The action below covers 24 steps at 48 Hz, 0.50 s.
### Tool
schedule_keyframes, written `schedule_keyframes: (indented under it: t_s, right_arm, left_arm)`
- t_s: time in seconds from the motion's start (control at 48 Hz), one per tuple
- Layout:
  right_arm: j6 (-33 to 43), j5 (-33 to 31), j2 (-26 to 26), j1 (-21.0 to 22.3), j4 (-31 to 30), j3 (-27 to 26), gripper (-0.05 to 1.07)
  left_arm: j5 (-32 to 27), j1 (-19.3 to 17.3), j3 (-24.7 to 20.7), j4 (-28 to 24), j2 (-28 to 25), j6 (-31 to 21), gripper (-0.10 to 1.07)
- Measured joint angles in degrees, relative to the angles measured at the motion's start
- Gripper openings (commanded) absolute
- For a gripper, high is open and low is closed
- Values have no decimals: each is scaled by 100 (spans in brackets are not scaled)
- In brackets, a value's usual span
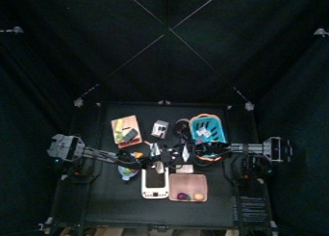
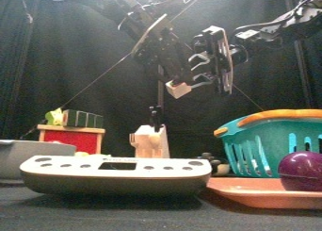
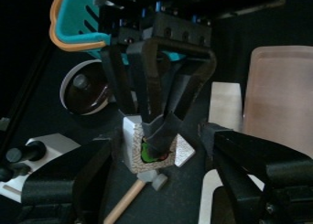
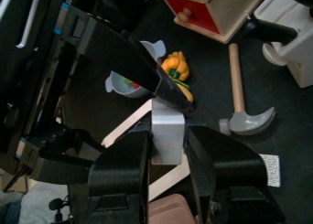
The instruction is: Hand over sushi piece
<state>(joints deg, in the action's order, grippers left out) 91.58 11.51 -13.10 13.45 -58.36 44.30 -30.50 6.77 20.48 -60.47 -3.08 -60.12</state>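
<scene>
Top view: both arms meet above the counter [image 1: 90,196]'s middle.

Front view: the sushi piece [image 2: 180,88] hangs just below the right end effector [image 2: 205,73], high over the counter.

Left wrist view: the left end effector [image 3: 156,186] gapes wide around the sushi; the right one's fingers [image 3: 163,118] pinch it.

Right wrist view: its jaws close on the piece.

The sushi piece [image 4: 167,129] is largely visible between the right tool's [image 4: 169,145] jaws.

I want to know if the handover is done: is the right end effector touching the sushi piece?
Touching. The left wrist view shows the right end effector with its fingers clamped on the sushi piece; the front view shows it hanging there too.
</scene>
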Motion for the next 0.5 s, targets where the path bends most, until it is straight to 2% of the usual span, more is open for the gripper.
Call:
schedule_keyframes:
  t_s: [0.208,0.5]
  right_arm:
    - [0,-9,-167,35,35,158,54]
    - [0,-149,-536,114,62,466,53]
  left_arm:
    - [44,-26,272,-26,237,-404,99]
    - [510,-70,835,-167,642,-1090,99]
